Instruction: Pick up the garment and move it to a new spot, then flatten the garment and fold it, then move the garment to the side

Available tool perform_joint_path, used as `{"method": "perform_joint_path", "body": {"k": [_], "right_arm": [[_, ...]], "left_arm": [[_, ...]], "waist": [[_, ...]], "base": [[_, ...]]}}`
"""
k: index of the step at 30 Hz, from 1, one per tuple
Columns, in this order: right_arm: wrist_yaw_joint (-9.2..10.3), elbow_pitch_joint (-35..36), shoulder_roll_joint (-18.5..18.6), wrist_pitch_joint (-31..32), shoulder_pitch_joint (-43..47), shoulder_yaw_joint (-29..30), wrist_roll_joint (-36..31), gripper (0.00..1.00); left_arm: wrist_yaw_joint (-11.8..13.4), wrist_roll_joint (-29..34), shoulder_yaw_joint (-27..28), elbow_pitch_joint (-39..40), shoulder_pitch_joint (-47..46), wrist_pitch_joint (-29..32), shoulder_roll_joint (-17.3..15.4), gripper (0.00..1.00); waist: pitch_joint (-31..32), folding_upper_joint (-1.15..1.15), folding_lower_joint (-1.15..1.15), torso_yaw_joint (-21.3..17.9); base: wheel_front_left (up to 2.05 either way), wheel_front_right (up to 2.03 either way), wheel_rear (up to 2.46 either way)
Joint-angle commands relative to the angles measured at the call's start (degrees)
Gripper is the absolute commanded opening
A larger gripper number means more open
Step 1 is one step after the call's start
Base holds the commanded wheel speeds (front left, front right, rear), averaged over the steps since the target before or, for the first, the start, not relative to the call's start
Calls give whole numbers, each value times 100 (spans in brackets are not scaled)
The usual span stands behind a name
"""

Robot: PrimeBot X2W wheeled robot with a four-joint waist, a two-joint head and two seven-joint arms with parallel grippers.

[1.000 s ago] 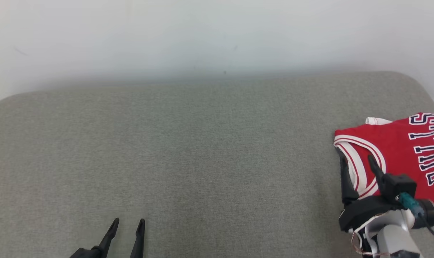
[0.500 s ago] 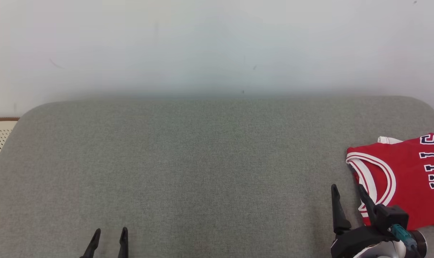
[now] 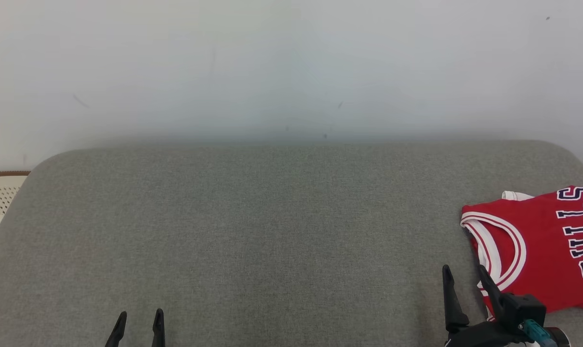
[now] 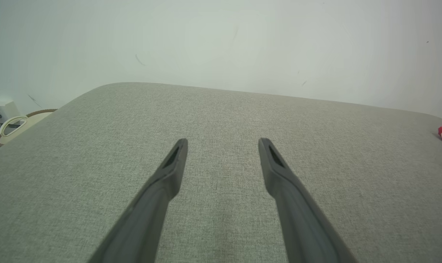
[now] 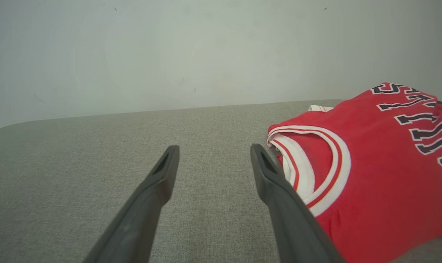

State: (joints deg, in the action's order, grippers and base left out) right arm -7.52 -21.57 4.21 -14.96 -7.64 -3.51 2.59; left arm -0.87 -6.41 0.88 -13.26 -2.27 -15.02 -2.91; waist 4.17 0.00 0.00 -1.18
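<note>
Red knit, soft and light, the jersey point(image 3: 537, 250) lies folded at the right edge of the grey padded surface point(image 3: 272, 231), likeliest pinched at its thick trimmed armhole, while the right gripper point(image 3: 464, 269) just beside it and the left gripper point(image 3: 140, 313) gape wide, empty.

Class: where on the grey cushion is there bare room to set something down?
Free: the wide stretch of grey cushion between the left gripper and the red jersey, back to the wall. Crowded: the right end, where the jersey lies by the right gripper.
</note>
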Motion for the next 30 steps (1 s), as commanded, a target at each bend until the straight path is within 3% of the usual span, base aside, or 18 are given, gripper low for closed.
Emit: {"method": "perform_joint_path", "body": {"k": [1, 30], "right_arm": [[7, -35, 4, -20, 51, -30, -5, 100], [7, 124, 74, -20, 177, -226, -206, 100]], "left_arm": [[25, 83, 24, 6, 99, -25, -2, 100], [172, 172, 98, -177, 15, -25, -1, 100]], "waist": [[6, 0, 0, -15], [-32, 0, 0, -164]], "base": [[0, 0, 0], [0, 0, 0]]}}
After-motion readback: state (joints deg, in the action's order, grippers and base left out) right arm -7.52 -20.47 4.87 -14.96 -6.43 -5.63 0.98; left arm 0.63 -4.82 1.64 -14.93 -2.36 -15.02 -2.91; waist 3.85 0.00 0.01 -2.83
